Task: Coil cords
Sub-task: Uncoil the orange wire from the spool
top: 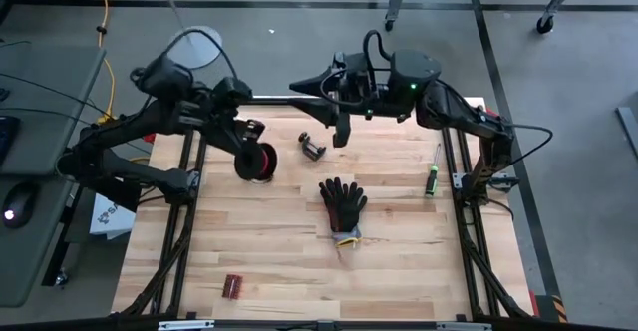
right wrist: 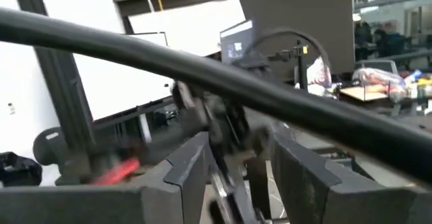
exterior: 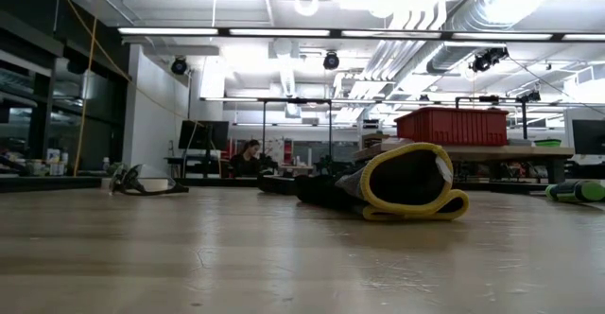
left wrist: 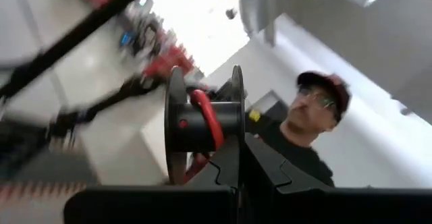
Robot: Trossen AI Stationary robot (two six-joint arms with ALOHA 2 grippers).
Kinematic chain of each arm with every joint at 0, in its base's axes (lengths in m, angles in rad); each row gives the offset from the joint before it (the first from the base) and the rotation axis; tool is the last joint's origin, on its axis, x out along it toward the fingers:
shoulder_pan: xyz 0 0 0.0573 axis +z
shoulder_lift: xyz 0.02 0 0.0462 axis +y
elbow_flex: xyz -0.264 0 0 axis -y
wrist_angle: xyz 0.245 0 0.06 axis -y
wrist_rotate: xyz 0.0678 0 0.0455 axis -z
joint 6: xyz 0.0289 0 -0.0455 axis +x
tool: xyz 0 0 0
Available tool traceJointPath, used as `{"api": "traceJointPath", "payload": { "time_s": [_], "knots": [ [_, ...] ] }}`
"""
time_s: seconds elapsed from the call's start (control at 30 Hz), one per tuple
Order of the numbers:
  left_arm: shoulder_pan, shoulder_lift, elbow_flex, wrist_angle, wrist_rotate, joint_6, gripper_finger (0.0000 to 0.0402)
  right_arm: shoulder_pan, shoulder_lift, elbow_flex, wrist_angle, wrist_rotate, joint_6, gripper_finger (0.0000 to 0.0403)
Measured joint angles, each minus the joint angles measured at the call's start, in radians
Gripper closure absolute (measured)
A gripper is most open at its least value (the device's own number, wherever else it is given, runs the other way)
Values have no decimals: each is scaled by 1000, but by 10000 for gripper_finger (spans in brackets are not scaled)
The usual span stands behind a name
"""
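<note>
Cords here mean one thin red cord (left wrist: 208, 119) wound on a small black spool (top: 257, 162), and we have that spool pinched in the left gripper (left wrist: 237, 158), held off the table over its left-rear part, with the jaws clamped tight on one flange as the left wrist view shows. The right gripper (top: 339, 132) hangs above the rear middle of the table with its fingers (right wrist: 189, 166) spread and nothing between them. To coil well, we judge that we should keep the spool steady and level, bring the right gripper in to catch the loose end of the cord, which we cannot find in these views, and feed it on with even tension so the turns lie side by side. Near our working space a small dark clamp-like piece (top: 313, 149) lies between the two grippers, close enough to snag a trailing cord. A black glove (top: 343, 204) with a yellow cuff sits mid-table, a green-handled screwdriver (top: 433, 176) lies to the right, and a small red-and-dark item (top: 233, 286) rests near the front edge, all well apart from the spool. A person shows beyond the table in the left wrist view.
</note>
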Motion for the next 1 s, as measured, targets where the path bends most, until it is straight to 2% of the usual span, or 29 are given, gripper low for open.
{"api": "traceJointPath", "payload": {
  "time_s": [0.13, 0.23, 0.33, 0.47, 0.63, 0.8, 1.0],
  "knots": [
    [10, 7, 1, 172, -138, -46, 400, -16, 9, 0, -24, -1, 19, 253],
    [22, 12, 2, 238, -241, -28, 400, -23, 15, 0, -45, -24, 26, 253],
    [62, 12, 31, 235, -291, 105, 400, -22, 26, 0, -46, -111, 56, 253],
    [115, 19, 84, 110, -320, 186, 399, -4, 38, 0, -52, -99, 34, 253],
    [108, 65, 153, 93, -277, 166, 399, 13, 63, 0, -51, -1, -49, 253],
    [86, 84, 222, 78, -186, 131, 399, 10, 66, 0, -45, 28, -68, 253],
    [63, 81, 233, 1, -138, 143, 399, 9, 67, 0, 26, 56, -96, 254]
  ]
}}
